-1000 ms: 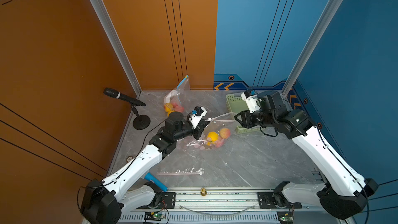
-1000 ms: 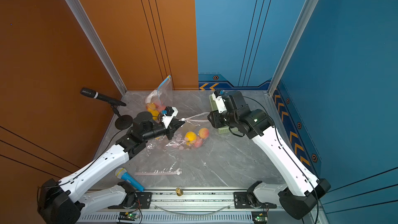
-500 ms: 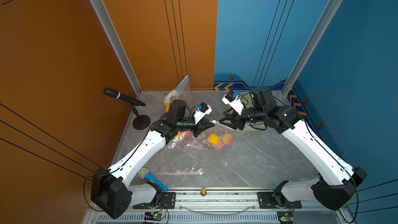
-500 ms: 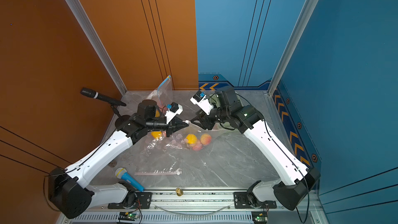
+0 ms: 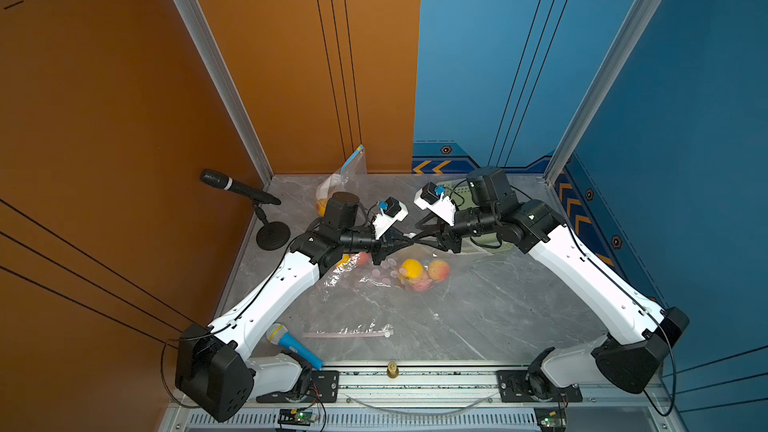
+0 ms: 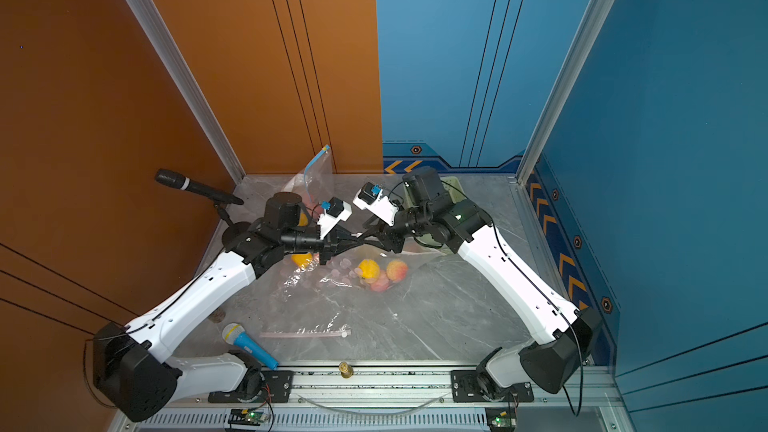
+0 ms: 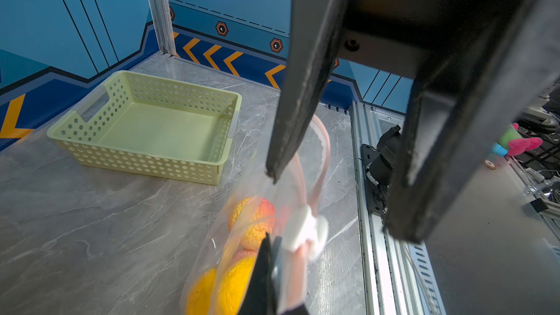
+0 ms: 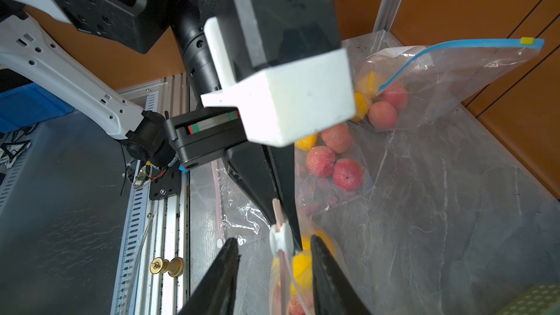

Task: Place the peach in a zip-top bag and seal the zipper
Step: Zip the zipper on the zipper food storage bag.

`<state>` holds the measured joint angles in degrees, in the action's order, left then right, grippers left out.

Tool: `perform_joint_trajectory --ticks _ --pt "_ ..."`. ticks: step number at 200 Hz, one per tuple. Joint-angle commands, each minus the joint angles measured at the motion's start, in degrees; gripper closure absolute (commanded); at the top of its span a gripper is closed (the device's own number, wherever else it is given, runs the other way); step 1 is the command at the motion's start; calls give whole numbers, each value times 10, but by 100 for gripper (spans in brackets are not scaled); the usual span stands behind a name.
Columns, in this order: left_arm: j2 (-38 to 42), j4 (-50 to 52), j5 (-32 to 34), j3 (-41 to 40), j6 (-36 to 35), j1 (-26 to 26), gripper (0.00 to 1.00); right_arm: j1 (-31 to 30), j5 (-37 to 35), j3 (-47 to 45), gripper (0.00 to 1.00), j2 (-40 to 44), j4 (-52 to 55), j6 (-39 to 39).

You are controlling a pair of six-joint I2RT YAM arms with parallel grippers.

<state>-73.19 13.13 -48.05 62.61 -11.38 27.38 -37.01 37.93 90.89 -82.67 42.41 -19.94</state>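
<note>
Brass knob [image 5: 391, 369] on front rail, blue toy mic [image 5: 291, 344], zip end of another fruit bag [image 5: 349, 332]: nearest, well apart from the work. Mid-table: zip-top bag [image 5: 374, 280] w/ belly hanging above the table [image 5: 478, 317], mouth edge hoisted btwn both arms. Peach [image 5: 438, 271] is already inside, at the low end beside yellow fruit [image 5: 411, 268], so the weight prob keeps the film taut. L gripper [image 8: 283, 222] clamped tight on the pink track at its joined end, just beside white slider [image 7: 306, 231]; reads as the anchor. R gripper [image 8: 274, 240] jaws apart, straddling the slider, not pinching it. Track past it splits in two, i.e. mouth open that side. Next, I'd guess: R nips slider, drags away from L. Risk: slider slips out sideways. Further back: green basket [image 7: 136, 160], then 3rd bag [image 8: 454, 65] w/ blue zip leaning on orange wall [image 5: 374, 76], black mic [image 5: 232, 187] on stand.
</note>
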Motion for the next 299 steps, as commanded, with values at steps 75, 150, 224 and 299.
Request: perform_joint_trajectory --ticks 75,150,224,299 --pt "7 -18 -13 1 17 -5 100 -6 -23 21 79 -30 14 -19" --pt "14 -60 -4 -17 48 -14 100 6 -24 -6 88 -11 -9 -9" --pt "20 -87 -3 -32 79 -40 100 18 -48 -31 88 11 1 -20" --pt "39 -121 18 -65 105 -64 100 33 -60 -51 88 21 24 -28"
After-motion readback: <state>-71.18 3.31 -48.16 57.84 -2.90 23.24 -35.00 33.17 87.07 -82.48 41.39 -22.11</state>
